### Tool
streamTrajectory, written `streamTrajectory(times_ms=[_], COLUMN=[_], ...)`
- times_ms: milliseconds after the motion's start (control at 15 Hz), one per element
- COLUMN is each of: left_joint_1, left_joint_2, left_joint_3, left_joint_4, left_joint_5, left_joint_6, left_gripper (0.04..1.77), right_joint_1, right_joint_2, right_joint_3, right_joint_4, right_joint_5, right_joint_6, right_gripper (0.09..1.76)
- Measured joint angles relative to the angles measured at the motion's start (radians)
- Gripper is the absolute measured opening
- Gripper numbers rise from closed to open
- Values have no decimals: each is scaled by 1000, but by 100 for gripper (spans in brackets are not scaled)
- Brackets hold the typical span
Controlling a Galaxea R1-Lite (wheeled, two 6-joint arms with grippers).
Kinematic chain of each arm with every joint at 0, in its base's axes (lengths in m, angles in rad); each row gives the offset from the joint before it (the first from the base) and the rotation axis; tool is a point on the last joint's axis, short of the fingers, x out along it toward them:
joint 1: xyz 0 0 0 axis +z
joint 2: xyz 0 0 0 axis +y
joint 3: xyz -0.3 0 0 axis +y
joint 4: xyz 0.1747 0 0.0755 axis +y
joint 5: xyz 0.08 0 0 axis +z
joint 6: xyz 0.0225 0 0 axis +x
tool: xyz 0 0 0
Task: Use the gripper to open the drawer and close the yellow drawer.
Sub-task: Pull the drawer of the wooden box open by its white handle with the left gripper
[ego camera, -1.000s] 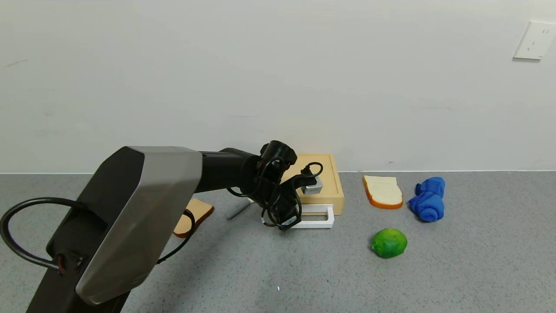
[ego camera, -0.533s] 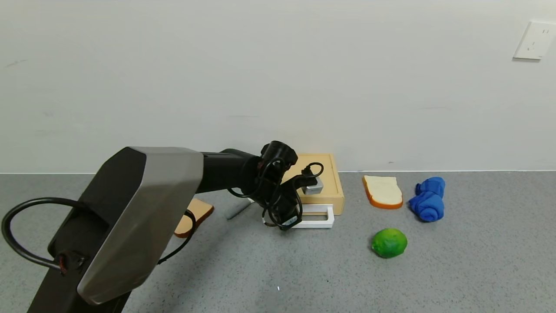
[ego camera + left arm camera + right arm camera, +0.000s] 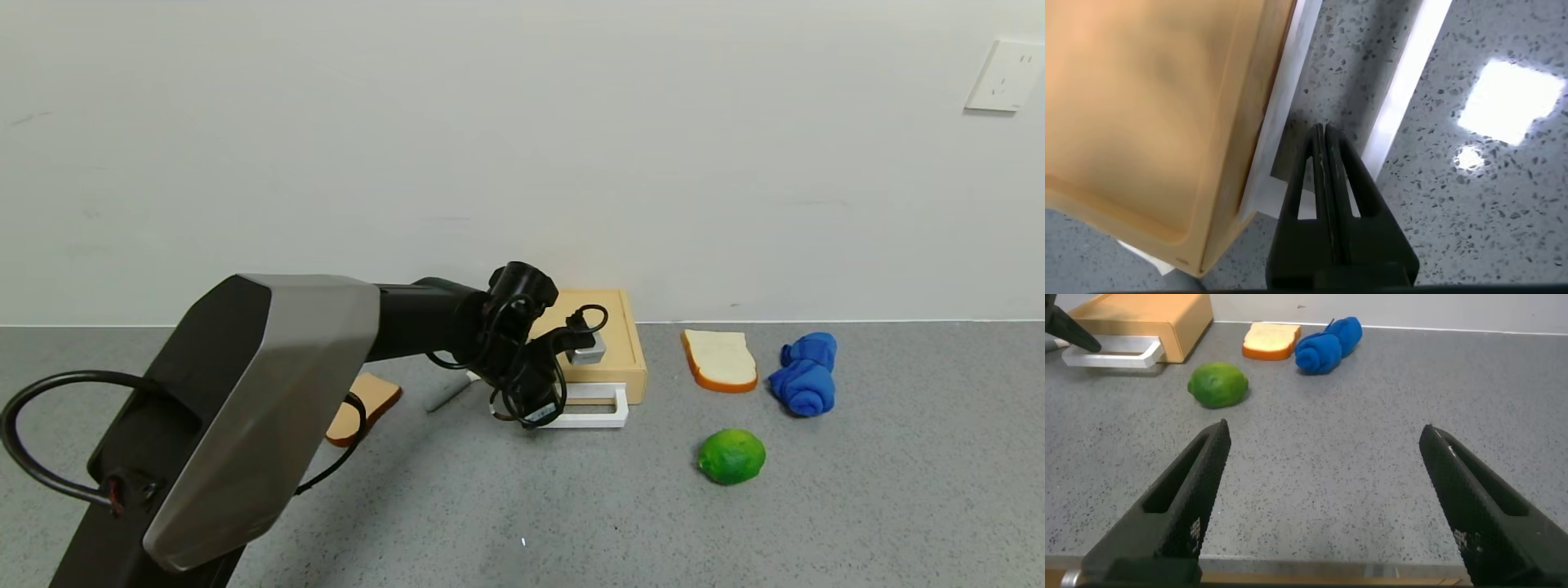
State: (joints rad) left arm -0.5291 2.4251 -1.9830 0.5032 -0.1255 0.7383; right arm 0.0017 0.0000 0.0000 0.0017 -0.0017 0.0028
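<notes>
The drawer [image 3: 600, 347] is a flat yellow-tan box. It sits on the grey surface [image 3: 816, 506], right up against the white wall at the back. Its white loop handle [image 3: 600, 408] sticks out at the front, toward the robot. The drawer looks pushed in, with the handle close to the box.

The left gripper [image 3: 535, 412] is down at the left end of the handle. In the left wrist view its two black fingers [image 3: 1327, 192] are pressed flat together, so the left gripper [image 3: 1327, 139] is closed. Its tip sits in the gap of the handle [image 3: 1409, 82], between the white bar and the front of the drawer [image 3: 1159, 122]. The fingers do not pinch the bar.

A slice of bread [image 3: 718, 361] lies to the right of the drawer. Just past it is a rolled-up blue cloth [image 3: 804, 374]. A green lime [image 3: 731, 456] sits nearer the robot, in front of the bread. Another slice of bread [image 3: 363, 408] lies to the left of the drawer, partly hidden behind the left arm. A white socket [image 3: 1004, 75] is high on the wall at the right.

The right gripper [image 3: 1327, 498] is held well above the surface, well away from the drawer [image 3: 1147, 322]. Its two fingers are spread wide apart. It holds nothing.
</notes>
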Motion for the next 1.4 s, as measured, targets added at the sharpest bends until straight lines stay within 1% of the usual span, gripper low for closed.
streamTrajectory(times_ms=[133,467,667,1067,1400], left_joint_1=[0,-1,-3,-16,-40], left_joint_2=[4,21,24,7,-16], left_joint_3=[0,0,0,5,56], left_joint_4=[-14,-25,2,100,104], left_joint_5=[21,24,19,10,-7], left_joint_6=[9,12,12,4,-1], left_gripper=[11,11,11,11,11], right_joint_1=[0,0,0,0,0], right_joint_2=[0,0,0,0,0], right_joint_3=[0,0,0,0,0], right_joint_4=[0,0,0,0,0], right_joint_5=[0,0,0,0,0], right_joint_6=[0,0,0,0,0], right_gripper=[170,170,170,170,170])
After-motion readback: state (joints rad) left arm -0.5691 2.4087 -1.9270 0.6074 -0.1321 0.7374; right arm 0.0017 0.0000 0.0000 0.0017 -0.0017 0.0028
